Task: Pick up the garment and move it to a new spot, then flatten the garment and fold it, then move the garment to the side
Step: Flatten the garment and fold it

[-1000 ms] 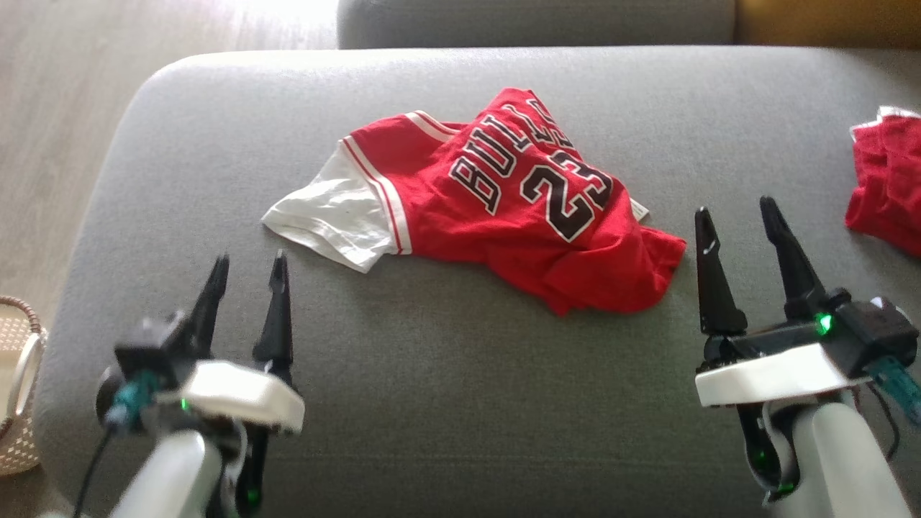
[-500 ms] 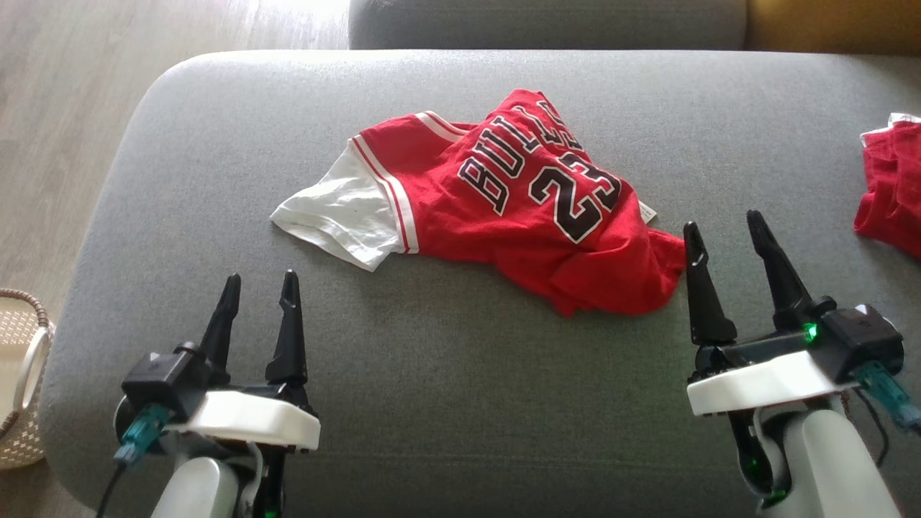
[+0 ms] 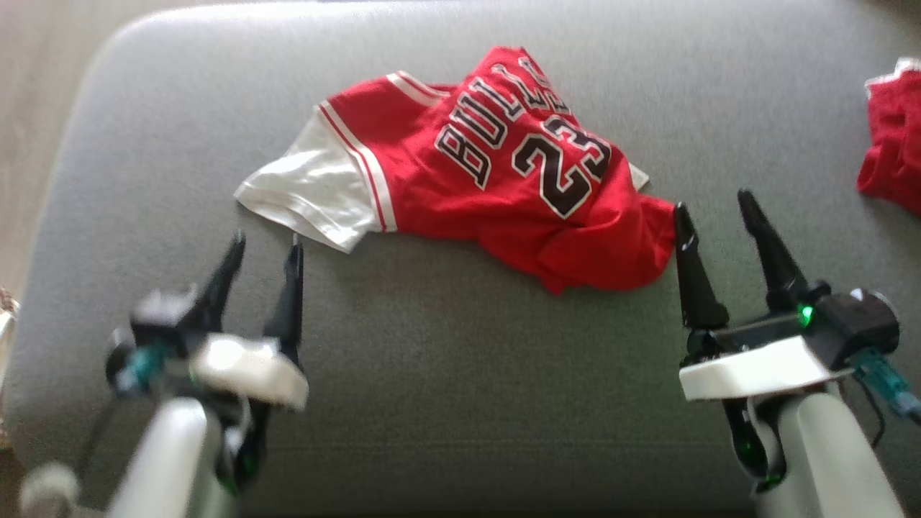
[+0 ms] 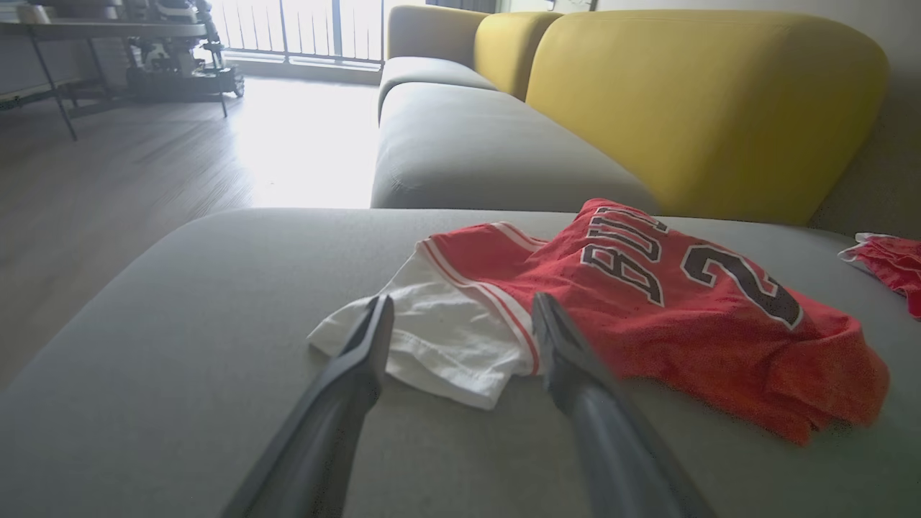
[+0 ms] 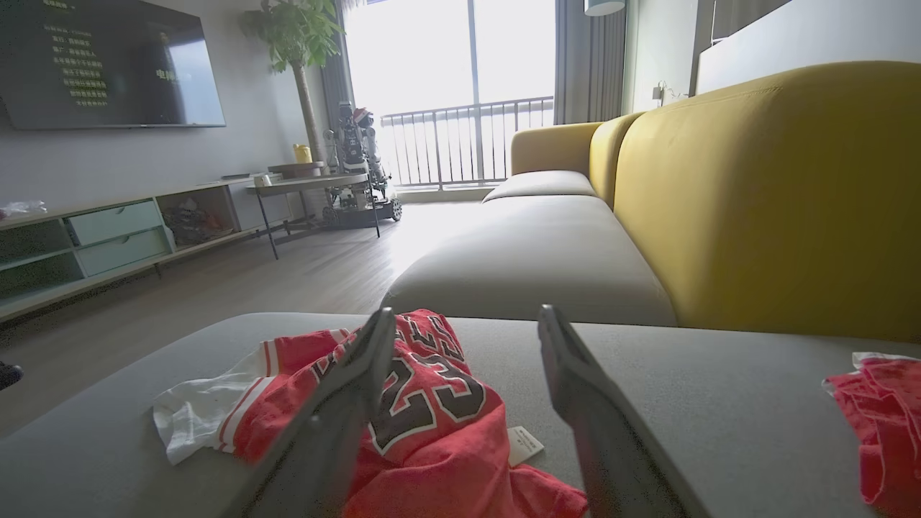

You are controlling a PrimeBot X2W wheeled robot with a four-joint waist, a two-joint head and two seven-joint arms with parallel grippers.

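A crumpled red basketball jersey with black-and-white letters and the number 23 point(image 3: 504, 165) lies on the wide grey fabric sofa seat point(image 3: 460, 374), in the far half of the seat and about midway between its left and right edges. Its white short sleeve point(image 3: 309, 194) spreads flat toward the left edge, and the red body bunches in folds toward the right. A small white label point(image 5: 524, 442) sticks out from under the red cloth on the right side.

The left pincer point(image 3: 266, 242) stands over the near left part of the seat with its two dark fingers apart and nothing between them. Its tips are near the front hem of the white sleeve, apart from it. The right pincer point(image 3: 712, 201) is at the near right part of the seat, also spread open and empty. Its inner finger is just beside the right corner of the jersey; I cannot tell if it touches the cloth.

Another red crumpled cloth with a white border point(image 3: 892, 151) lies at the right edge of the seat, well apart from the jersey. A yellow padded backrest point(image 4: 705, 93) rises behind the far edge.
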